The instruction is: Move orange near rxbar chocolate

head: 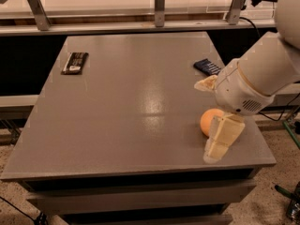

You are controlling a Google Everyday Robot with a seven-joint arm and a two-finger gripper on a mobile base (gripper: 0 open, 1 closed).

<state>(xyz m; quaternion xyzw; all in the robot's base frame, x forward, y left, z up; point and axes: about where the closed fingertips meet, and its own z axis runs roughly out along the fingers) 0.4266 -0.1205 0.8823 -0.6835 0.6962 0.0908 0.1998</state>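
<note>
The gripper hangs low over the counter near its front right corner, on a thick white arm that reaches in from the right edge. Its two pale fingers stand wide apart: one points toward the counter's left just above the orange, the other slants down in front of it and covers the fruit's right side. The orange sits on the counter between them, close to the right edge; whether either finger touches it cannot be made out. The rxbar chocolate lies flat near the back left corner, well apart from the orange. A dark blue bar lies by the right edge, behind the gripper.
</note>
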